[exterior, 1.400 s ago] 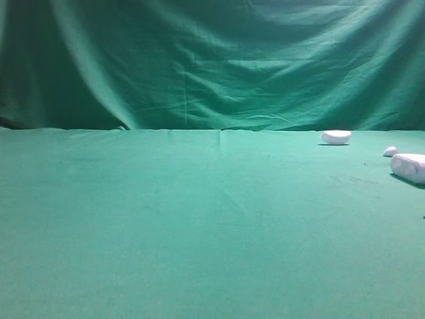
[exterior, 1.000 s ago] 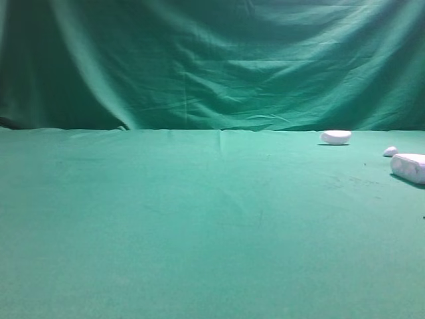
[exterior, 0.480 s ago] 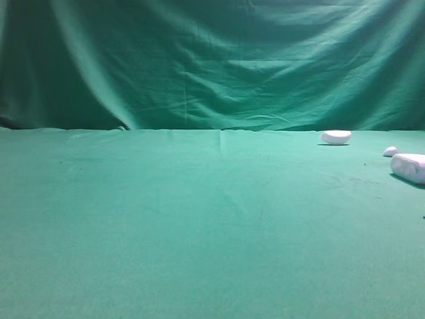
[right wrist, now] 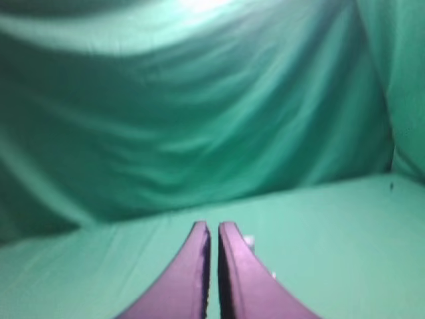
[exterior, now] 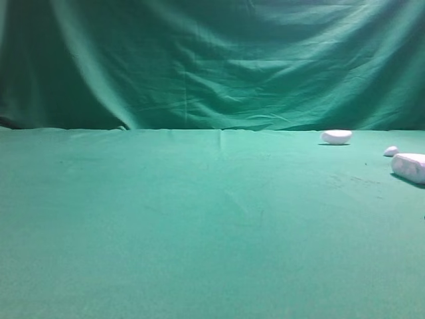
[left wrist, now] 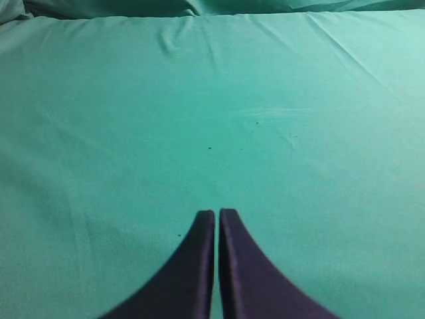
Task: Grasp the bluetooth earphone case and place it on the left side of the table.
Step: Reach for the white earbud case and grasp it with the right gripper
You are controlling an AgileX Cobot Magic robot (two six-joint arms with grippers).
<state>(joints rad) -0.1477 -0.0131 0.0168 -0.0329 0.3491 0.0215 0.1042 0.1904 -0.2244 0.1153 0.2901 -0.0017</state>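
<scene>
The bluetooth earphone case is a white rounded oblong lying at the far right of the table, partly cut off by the frame edge. Neither gripper shows in the exterior view. In the left wrist view my left gripper is shut and empty, low over bare green cloth. In the right wrist view my right gripper is shut and empty. A small white bit peeks out just past its right finger; I cannot tell which white object it is.
A smaller white half-oval piece lies at the back right of the table. A tiny white pebble-like bit sits just behind the case. A draped green curtain hangs behind the table.
</scene>
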